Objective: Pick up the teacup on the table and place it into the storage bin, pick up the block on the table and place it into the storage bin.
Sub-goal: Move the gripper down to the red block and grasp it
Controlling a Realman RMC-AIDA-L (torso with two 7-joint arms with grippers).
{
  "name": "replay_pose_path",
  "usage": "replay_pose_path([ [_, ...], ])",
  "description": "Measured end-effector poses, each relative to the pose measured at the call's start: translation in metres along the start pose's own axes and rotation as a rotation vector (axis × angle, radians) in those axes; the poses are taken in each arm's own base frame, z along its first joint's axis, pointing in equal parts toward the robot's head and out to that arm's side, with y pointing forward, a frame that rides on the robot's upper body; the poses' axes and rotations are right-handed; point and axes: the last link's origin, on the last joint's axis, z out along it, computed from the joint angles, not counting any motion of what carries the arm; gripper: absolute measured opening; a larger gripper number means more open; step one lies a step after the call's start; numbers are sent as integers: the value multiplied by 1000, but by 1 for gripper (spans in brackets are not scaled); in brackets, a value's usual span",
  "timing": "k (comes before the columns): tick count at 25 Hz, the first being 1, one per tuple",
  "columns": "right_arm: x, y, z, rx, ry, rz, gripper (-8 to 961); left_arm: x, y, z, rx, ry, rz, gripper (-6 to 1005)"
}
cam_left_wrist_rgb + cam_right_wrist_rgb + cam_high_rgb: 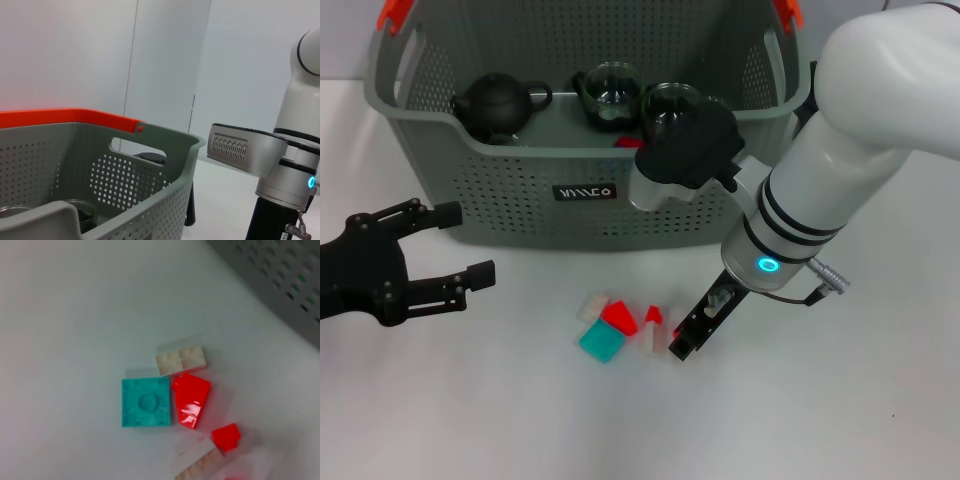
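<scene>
The grey-green storage bin (520, 190) stands at the back of the table; it also shows in the left wrist view (125, 200). Inside it are a black teapot (498, 103) and two dark glass teacups (610, 95) (670, 105). No teacup shows on the table. Blocks lie in front of the bin: a teal block (602, 343) (146, 402), a red one (618, 318) (191, 399), a white one (592, 305) (181, 359) and a small red-and-white one (652, 328) (226, 436). My right gripper (692, 335) is low at the table, just right of the small block. My left gripper (465, 245) is open and empty, left of the bin.
The bin has orange handle clips (392, 15) and a black label (584, 192). A small red piece (628, 141) shows inside the bin near its front wall. The white right arm (840, 170) reaches across the bin's right front corner.
</scene>
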Motion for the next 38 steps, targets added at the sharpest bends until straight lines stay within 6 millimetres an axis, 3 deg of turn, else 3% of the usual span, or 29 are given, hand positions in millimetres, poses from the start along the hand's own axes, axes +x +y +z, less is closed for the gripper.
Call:
replay_pose_path([
  [11, 0, 0, 1, 11, 6, -14, 488, 0, 0, 0, 0, 1, 0, 887],
  [16, -1, 1, 2, 13, 9, -22, 366, 0, 0, 0, 1, 1, 0, 887],
  [38, -4, 1, 3, 25, -3, -31, 340, 1, -1, 0, 2, 5, 3, 887],
])
